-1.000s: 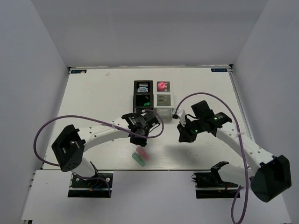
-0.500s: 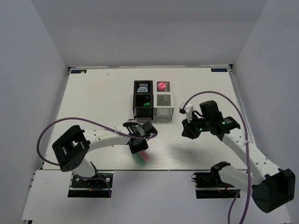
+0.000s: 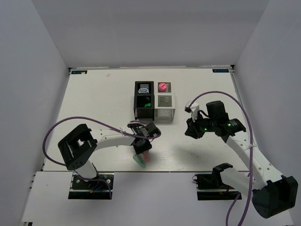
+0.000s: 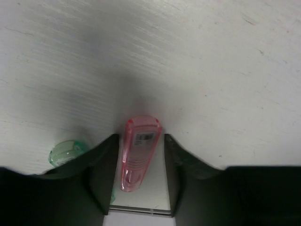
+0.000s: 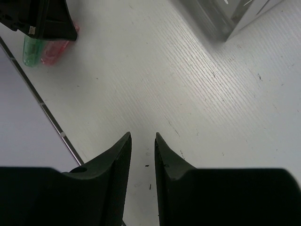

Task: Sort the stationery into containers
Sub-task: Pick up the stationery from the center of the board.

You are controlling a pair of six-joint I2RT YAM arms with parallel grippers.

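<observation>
A pink capsule-shaped piece (image 3: pixel 146 157) and a green one (image 3: pixel 139 161) lie side by side near the table's front edge. My left gripper (image 3: pixel 142 149) is low over them and open. In the left wrist view the pink piece (image 4: pixel 139 155) lies between the jaws, with a small gap on its right, and the green piece (image 4: pixel 66 151) is outside the left finger. My right gripper (image 3: pixel 190 133) hovers right of centre, empty, its jaws only narrowly apart (image 5: pixel 143 136). The black container (image 3: pixel 136 101) and the white container (image 3: pixel 164 113) stand together mid-table.
The black container holds a blue-and-white roll (image 3: pixel 144 88) and a green item (image 3: pixel 147 104). A pink item (image 3: pixel 162 87) sits at the back of the white container. The table's front edge (image 3: pixel 178 171) runs just below the two pieces. White walls enclose the table.
My left gripper has moved toward the front edge and come down around the pink piece. My right gripper has risen slightly and shifted a little toward the back of the table.
</observation>
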